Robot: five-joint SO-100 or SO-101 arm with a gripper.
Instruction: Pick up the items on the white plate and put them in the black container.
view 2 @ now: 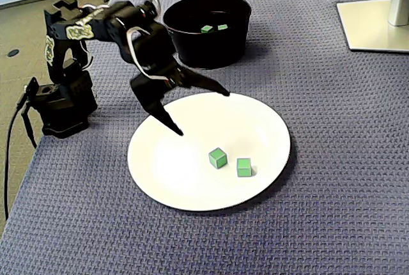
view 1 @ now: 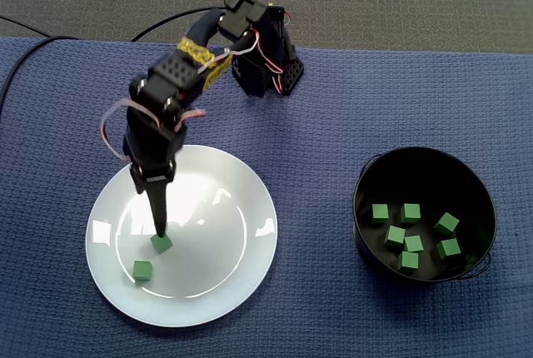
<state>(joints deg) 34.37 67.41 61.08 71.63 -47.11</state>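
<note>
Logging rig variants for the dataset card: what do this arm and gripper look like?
The arm is all black, blocky segments on a black base. Yellow tape with dark markings wraps one link. Loose white and reddish wires loop alongside; a black cable leaves the base. The gripper has two long, tapered black fingers.

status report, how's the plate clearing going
Fingers open, empty, over white plate. One green cube and its neighbour on plate, untouched. Black container holds others; nothing in the way.

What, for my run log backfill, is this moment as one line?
claw: open, empty, above white plate | on plate: two green cubes | black container: seven binned cubes | next: likely grasp a plate cube
</note>
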